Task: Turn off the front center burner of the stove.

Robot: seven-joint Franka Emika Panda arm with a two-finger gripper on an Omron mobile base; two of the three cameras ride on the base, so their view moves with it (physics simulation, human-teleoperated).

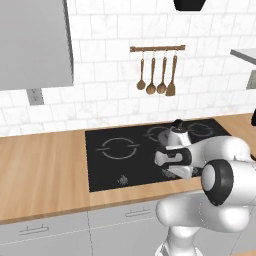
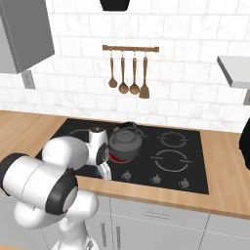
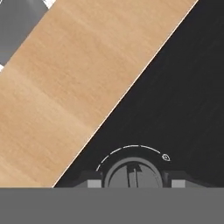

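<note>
The stove (image 1: 107, 170) is a black glass cooktop set in the wooden counter. Its front center burner (image 2: 115, 157) shows a red rim under a grey kettle (image 2: 125, 139). My gripper (image 3: 134, 182) hangs low over the stove's front edge, pointing down. It is open, and a round dark knob (image 3: 131, 174) with a dashed arc around it sits between the two fingertips (image 3: 94, 182). The same gripper (image 2: 104, 172) stands just left of the kettle, at the second knob from the left. In the left base view the gripper (image 1: 172, 172) is at the stove's front.
Three more knobs (image 2: 156, 179) line the stove's front edge to the right. Wooden counter (image 3: 57, 87) borders the glass. Wooden utensils (image 2: 129, 73) hang on a wall rail behind. A grey cabinet (image 1: 35, 42) hangs at upper left.
</note>
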